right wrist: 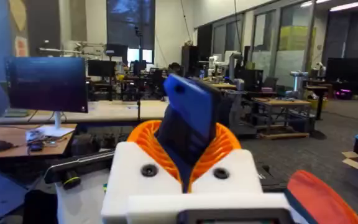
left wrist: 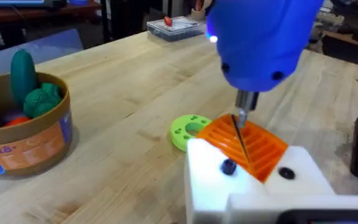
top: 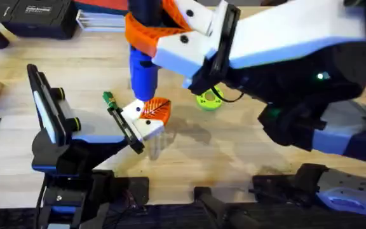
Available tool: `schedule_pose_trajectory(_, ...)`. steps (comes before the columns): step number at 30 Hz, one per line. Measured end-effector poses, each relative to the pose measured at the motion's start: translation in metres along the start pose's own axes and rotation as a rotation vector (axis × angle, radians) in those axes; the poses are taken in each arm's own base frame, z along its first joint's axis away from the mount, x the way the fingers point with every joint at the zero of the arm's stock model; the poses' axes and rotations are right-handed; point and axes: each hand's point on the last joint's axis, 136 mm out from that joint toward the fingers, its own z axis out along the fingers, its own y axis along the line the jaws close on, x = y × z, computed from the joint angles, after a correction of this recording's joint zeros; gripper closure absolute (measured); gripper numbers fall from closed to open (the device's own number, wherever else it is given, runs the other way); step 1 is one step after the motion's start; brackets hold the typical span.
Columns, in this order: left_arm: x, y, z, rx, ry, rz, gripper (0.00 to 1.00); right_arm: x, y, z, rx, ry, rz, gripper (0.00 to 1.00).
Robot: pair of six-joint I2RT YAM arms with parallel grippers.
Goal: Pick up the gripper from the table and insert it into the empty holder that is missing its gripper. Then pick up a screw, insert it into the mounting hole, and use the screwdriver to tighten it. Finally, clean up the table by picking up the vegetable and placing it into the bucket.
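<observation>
Right end effector [right wrist: 185, 146] clamped on the screwdriver [top: 143, 73], orange pads splayed either side of the blue body. Left end effector [left wrist: 247, 186]: open or closed, cannot tell.

Screwdriver upright, thin bit pointing down onto the ribbed orange gripper [left wrist: 247, 146], already seated on the white holder [left wrist: 207, 186] near the middle of the table [left wrist: 123, 81]. Bit tip over the orange ribs, clear of both dark screw heads [left wrist: 229, 167]; not engaged.

Judged as the tightening step. To do it well:
- Line the bit up square over the screw head before spinning, shaft plumb.
- Press lightly and steadily, so as not to skate across the orange ribs.
- Stop once snug, to avoid stripping.

Pale wooden table. In the overhead view, green disc [top: 208, 100] at 3 o'clock of the gripper, a black case [top: 37, 16] toward 11 o'clock. Bucket [left wrist: 27, 140] well apart from the work, green vegetable [left wrist: 23, 74] already standing inside.

Beyond, an open workshop: monitor, desks, tall windows.
</observation>
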Motion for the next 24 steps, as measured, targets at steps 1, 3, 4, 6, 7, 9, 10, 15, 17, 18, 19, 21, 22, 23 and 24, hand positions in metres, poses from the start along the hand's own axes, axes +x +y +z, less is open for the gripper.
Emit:
schedule_pose_trajectory(1,0.000,0.000,0.000,0.000,0.000,0.000,0.992,0.000,0.001,0.002,-0.008,0.000,-0.002,0.972)
schedule_pose_trajectory(3,0.000,0.000,0.000,0.000,0.000,0.000,0.992,0.000,0.003,0.006,-0.025,0.000,-0.003,0.972)
schedule_pose_trajectory(4,0.000,0.000,0.000,0.000,0.000,0.000,0.992,0.000,0.004,0.008,-0.034,0.000,-0.002,0.972)
schedule_pose_trajectory(6,0.000,0.000,0.000,0.000,0.000,0.000,0.992,0.000,0.007,0.012,-0.050,-0.001,0.000,0.972)
schedule_pose_trajectory(7,0.000,0.000,0.000,0.000,0.000,0.000,0.992,0.001,0.009,0.013,-0.057,-0.001,0.001,0.972)
schedule_pose_trajectory(9,0.000,0.000,0.000,0.000,0.000,0.000,0.992,0.003,0.011,0.014,-0.066,0.003,0.005,0.972)
schedule_pose_trajectory(10,0.000,0.000,0.000,0.000,0.000,0.000,0.992,0.004,0.012,0.014,-0.068,0.005,0.006,0.972)
schedule_pose_trajectory(15,0.000,0.000,0.000,0.000,0.000,0.000,0.992,0.006,0.012,0.015,-0.071,0.011,0.009,0.972)
schedule_pose_trajectory(17,0.000,0.000,0.000,0.000,0.000,0.000,0.992,0.006,0.012,0.015,-0.071,0.012,0.004,0.972)
schedule_pose_trajectory(18,0.000,0.000,0.000,0.000,0.000,0.000,0.992,0.007,0.012,0.015,-0.071,0.012,0.001,0.972)
schedule_pose_trajectory(19,0.000,0.000,0.000,0.000,0.000,0.000,0.992,0.007,0.012,0.015,-0.071,0.012,-0.003,0.972)
schedule_pose_trajectory(21,0.000,0.000,0.000,0.000,0.000,0.000,0.992,0.008,0.012,0.015,-0.071,0.015,-0.008,0.972)
schedule_pose_trajectory(22,0.000,0.000,0.000,0.000,0.000,0.000,0.992,0.010,0.012,0.015,-0.071,0.018,-0.010,0.972)
schedule_pose_trajectory(23,0.000,0.000,0.000,0.000,0.000,0.000,0.992,0.012,0.011,0.016,-0.070,0.023,-0.008,0.972)
schedule_pose_trajectory(24,0.000,0.000,0.000,0.000,0.000,0.000,0.992,0.015,0.011,0.016,-0.070,0.027,-0.006,0.972)
